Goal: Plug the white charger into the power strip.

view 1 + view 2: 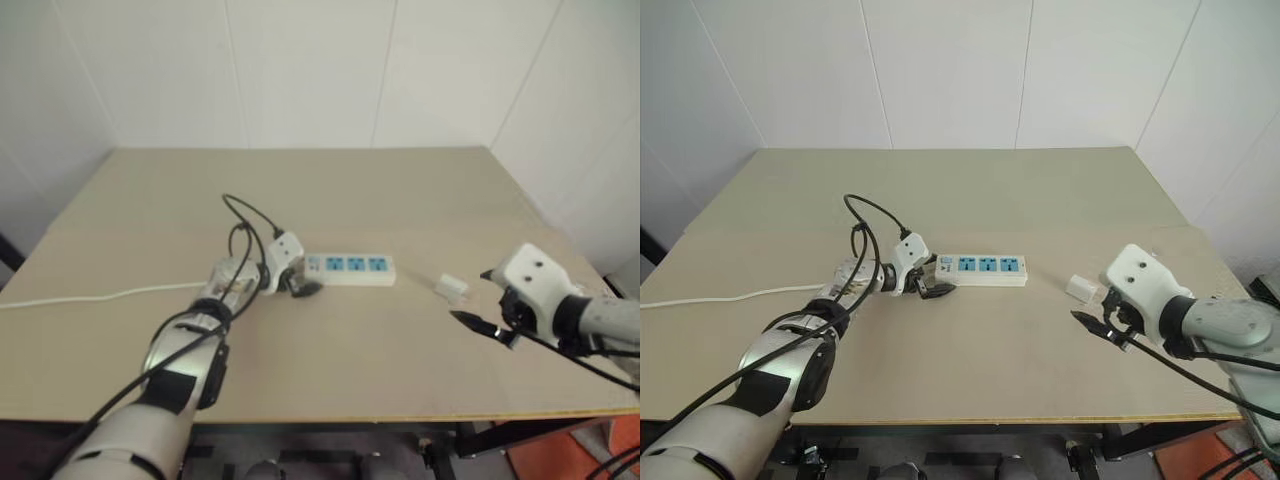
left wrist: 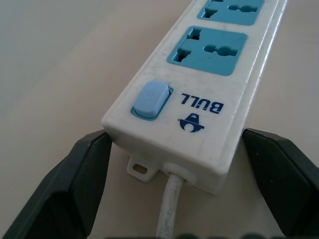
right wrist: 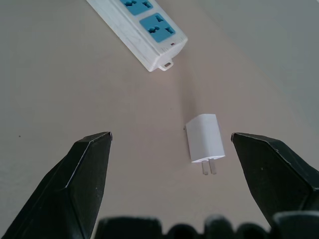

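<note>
The power strip [image 1: 985, 268] lies mid-table, a long white bar with three blue sockets, switch end toward my left arm. My left gripper [image 2: 177, 137] is open, one black finger on each side of the strip's switch end, where a blue rocker switch [image 2: 150, 99] and the cord exit sit. The white charger [image 3: 205, 138] lies flat on the table to the right of the strip, apart from it, prongs pointing away from the strip. My right gripper [image 3: 170, 134] hovers open just short of the charger [image 1: 1081, 289], holding nothing.
The strip's thin white cord [image 1: 100, 296] trails left across the tan table [image 1: 330, 370] to its edge. White walls close the back and right sides. Black cables [image 1: 875, 215] loop above my left wrist.
</note>
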`<state>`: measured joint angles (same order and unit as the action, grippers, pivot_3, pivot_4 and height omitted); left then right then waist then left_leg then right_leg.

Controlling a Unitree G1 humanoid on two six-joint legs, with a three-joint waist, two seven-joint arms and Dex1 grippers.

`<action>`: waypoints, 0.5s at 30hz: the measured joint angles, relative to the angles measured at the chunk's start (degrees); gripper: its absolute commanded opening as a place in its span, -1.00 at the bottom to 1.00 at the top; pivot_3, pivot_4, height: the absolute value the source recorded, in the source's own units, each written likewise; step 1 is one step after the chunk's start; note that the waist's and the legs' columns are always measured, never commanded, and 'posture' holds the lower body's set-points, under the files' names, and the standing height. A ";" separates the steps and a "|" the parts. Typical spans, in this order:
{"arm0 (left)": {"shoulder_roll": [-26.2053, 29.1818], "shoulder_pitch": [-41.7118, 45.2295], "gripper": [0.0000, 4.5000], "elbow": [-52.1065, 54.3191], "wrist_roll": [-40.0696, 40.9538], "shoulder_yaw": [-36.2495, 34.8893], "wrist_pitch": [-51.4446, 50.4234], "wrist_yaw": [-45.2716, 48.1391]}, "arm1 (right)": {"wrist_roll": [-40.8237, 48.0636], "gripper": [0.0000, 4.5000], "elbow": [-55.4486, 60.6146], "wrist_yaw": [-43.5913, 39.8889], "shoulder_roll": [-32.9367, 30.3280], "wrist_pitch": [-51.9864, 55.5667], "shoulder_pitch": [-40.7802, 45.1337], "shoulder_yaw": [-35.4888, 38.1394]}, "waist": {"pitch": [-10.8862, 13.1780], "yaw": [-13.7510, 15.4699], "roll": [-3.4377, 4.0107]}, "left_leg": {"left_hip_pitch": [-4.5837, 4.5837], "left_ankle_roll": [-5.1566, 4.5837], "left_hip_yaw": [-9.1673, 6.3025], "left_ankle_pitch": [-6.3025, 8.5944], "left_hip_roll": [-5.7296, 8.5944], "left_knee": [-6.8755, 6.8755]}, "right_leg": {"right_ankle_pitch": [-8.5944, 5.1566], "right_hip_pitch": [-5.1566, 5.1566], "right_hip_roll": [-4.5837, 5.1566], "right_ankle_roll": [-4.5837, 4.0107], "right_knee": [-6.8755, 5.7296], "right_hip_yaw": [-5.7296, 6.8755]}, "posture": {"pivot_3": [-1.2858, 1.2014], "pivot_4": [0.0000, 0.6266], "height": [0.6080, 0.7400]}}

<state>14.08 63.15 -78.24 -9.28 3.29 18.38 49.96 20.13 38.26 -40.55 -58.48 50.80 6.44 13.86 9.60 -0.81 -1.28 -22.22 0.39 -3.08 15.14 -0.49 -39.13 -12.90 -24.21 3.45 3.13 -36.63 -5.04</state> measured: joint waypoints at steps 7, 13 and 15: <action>-1.33 0.00 0.75 0.00 -0.30 -1.72 -1.06 1.10 | 0.34 1.00 3.43 2.46 0.96 3.47 -0.81 -1.21 | -0.01 0.43 -0.01 | -0.02 0.00 -0.03 0.00 0.04 -0.02 | 0.00 0.04 0.04 0.04 -0.01 0.02 | 0.03 -0.52 1.00; -1.76 -0.37 0.45 0.00 0.37 -3.46 -1.03 3.46 | 0.28 1.00 3.39 4.42 2.12 4.09 -0.87 -2.15 | -0.01 0.36 -0.01 | 0.00 0.00 -0.03 0.00 0.05 -0.03 | 0.00 0.04 0.04 0.04 0.00 0.02 | 0.03 -0.52 1.00; -1.74 -0.39 0.45 0.00 0.39 -3.62 -0.99 4.65 | 0.28 1.00 3.37 4.76 2.77 4.30 -0.86 -2.59 | -0.01 0.29 -0.01 | -0.01 0.00 -0.03 0.00 0.05 -0.03 | 0.00 0.03 0.04 0.04 0.00 0.02 | 0.03 -0.52 1.00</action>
<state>12.35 62.76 -78.24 -8.89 -0.33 17.39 54.61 20.42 41.63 -35.78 -55.71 55.10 5.58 11.28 9.59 -0.52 -1.29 -22.23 0.38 -3.11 15.14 -0.44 -39.16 -12.90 -24.18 3.49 3.18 -36.64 -5.03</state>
